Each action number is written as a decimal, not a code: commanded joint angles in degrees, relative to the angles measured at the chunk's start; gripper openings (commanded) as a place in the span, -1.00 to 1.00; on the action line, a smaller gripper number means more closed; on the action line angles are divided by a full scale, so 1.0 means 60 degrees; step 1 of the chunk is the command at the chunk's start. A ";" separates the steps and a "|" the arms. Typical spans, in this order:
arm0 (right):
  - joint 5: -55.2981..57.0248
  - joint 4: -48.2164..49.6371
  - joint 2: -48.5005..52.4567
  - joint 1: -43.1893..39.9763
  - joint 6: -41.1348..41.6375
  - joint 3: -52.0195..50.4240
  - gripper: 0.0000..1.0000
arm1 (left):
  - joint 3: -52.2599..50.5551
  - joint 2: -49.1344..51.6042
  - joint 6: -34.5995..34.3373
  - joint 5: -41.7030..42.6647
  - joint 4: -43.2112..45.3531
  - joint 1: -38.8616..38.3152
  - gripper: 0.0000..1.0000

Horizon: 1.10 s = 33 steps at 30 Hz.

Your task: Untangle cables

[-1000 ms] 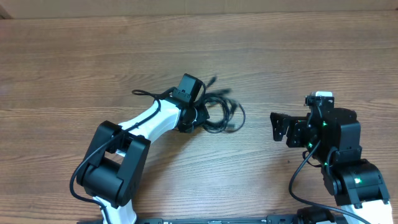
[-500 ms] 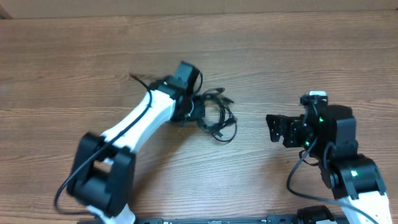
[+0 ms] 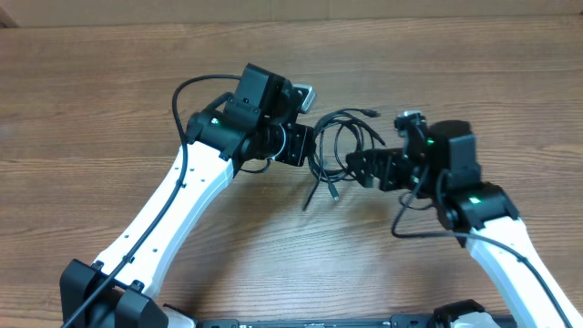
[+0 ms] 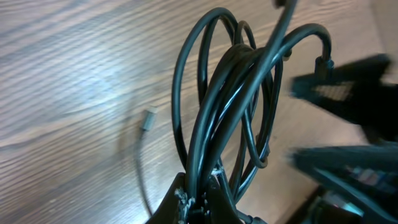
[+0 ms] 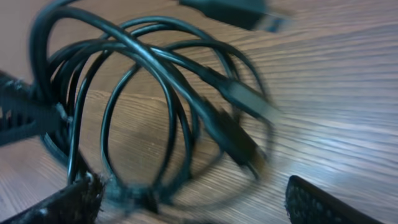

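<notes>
The cables [image 3: 342, 141] are one bunch of thin black loops around the middle of the desk [image 3: 109, 82], right between the two arms. The left fingers [image 3: 302, 146] are clamped on the bunch's left side, and the loops fan out from there. The right fingers [image 5: 59, 205] are spread wide apart on the other side, with the loops in the gap. It's too blurry to tell if they touch. One plug end [image 3: 333, 191] trails toward the front.

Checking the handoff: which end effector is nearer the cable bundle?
Left. The left end effector is clamped on the cable bundle. The right end effector is open at the loops on the opposite side.
</notes>
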 commanded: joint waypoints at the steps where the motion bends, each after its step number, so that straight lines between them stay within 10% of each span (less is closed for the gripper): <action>1: 0.1053 0.0357 0.0714 0.0503 0.1297 0.0255 0.40 | 0.0073 -0.0025 0.0310 0.1031 0.0047 -0.0025 -0.92; 6: 0.3614 -0.0452 0.1818 0.0794 0.3461 0.0251 -0.93 | 0.0076 -0.0146 0.0364 0.0149 -0.0506 0.0244 -0.92; 16: 0.4233 -0.1308 0.2306 0.0794 0.3982 0.0310 -0.93 | 0.0069 -0.0186 -0.1519 -0.5282 -0.2583 0.1698 -0.92; 22: 0.2565 -0.1235 0.1909 0.0798 0.2084 0.0769 -0.92 | 0.0069 -0.0186 -0.1694 -0.4033 -0.2575 0.2758 -0.92; 27: -0.3242 -0.0845 0.1818 0.0812 -0.0248 0.1654 -0.93 | 0.0058 -0.0178 -0.1406 -0.2248 -0.2277 0.2809 -0.92; 33: -0.6113 0.1155 0.1818 0.0812 0.0102 0.1880 -0.92 | 0.0047 -0.0127 -0.1268 -0.1450 -0.2055 0.2543 -0.92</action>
